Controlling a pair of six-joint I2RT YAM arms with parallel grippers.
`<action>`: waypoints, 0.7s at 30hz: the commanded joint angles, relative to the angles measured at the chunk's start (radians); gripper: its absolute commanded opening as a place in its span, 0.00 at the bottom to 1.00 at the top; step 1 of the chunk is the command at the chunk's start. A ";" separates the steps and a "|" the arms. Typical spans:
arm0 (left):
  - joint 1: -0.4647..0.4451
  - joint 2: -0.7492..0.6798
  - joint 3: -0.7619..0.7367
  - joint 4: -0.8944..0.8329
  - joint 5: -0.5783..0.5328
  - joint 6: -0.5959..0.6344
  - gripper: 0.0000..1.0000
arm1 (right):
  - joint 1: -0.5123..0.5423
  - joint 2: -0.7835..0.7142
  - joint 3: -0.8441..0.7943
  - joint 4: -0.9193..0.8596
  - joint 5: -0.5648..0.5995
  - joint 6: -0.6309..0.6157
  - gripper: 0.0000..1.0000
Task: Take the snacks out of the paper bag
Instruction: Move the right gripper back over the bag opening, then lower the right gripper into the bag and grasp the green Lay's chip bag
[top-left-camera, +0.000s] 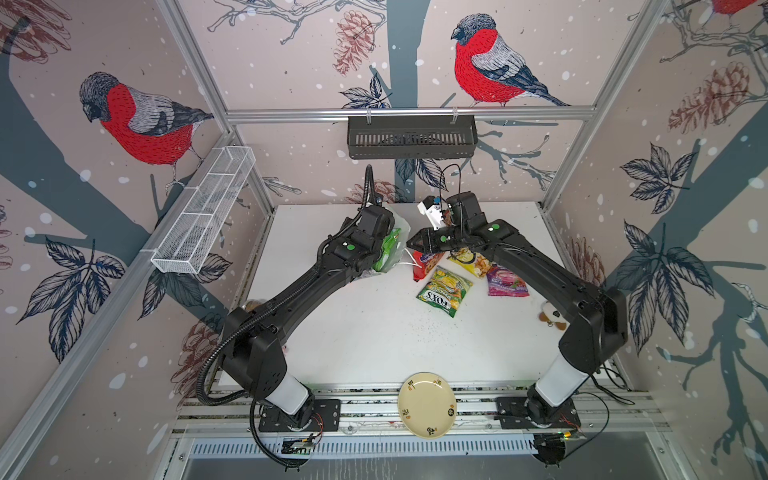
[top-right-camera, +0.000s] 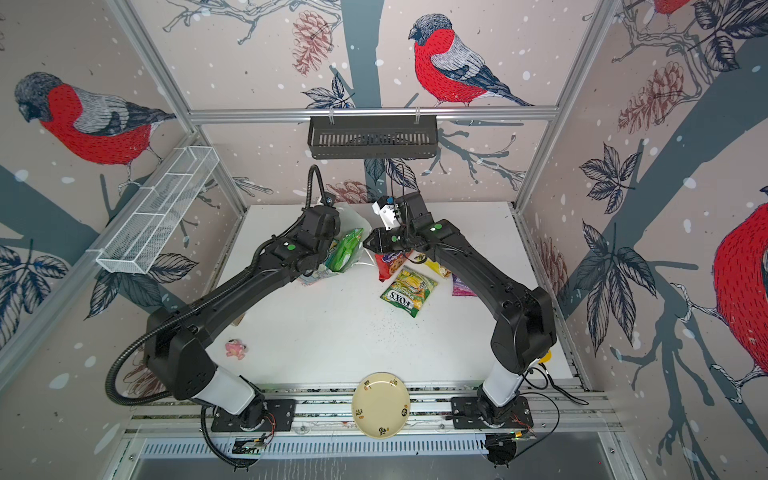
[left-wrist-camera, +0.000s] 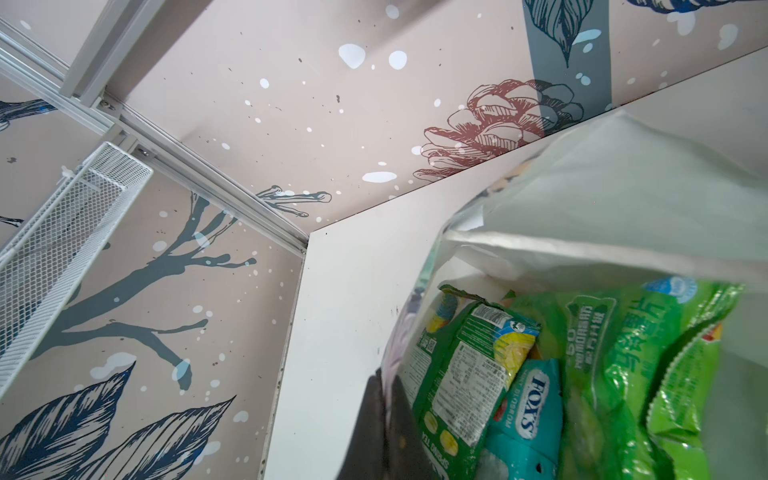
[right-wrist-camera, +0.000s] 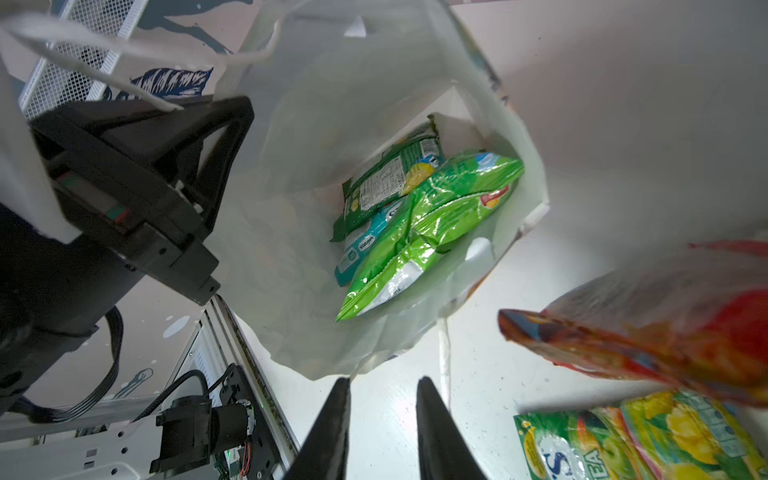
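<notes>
The paper bag (top-left-camera: 395, 215) (top-right-camera: 354, 216) leans at the back of the table, its white inside showing. My left gripper (left-wrist-camera: 384, 374) is shut on its rim (left-wrist-camera: 399, 345). In the bag lie a bright green packet (right-wrist-camera: 436, 216) (top-left-camera: 388, 249), a green FOX'S packet (left-wrist-camera: 465, 365) and a teal one (left-wrist-camera: 528, 415). My right gripper (right-wrist-camera: 382, 380) (top-left-camera: 412, 241) is open and holds nothing, just outside the bag's mouth. On the table to its right lie a red packet (top-left-camera: 426, 264), a green FOX'S packet (top-left-camera: 444, 291), a yellow one (top-left-camera: 471, 259) and a purple one (top-left-camera: 505, 282).
A cream plate (top-left-camera: 427, 405) sits at the front edge. A brown-white plush toy (top-left-camera: 552, 316) lies by the right arm and a small pink thing (top-right-camera: 237, 348) by the left arm. A black basket (top-left-camera: 411, 137) and a white wire basket (top-left-camera: 203, 212) hang on the walls.
</notes>
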 joint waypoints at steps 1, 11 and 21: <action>-0.019 0.010 0.019 0.011 -0.025 -0.034 0.00 | 0.024 0.003 -0.008 0.048 0.006 0.008 0.30; -0.055 0.015 0.033 -0.032 -0.026 -0.086 0.00 | 0.074 0.084 0.033 0.043 0.127 0.049 0.40; -0.056 0.017 0.039 -0.038 -0.002 -0.103 0.00 | 0.098 0.163 0.089 -0.030 0.169 0.060 0.46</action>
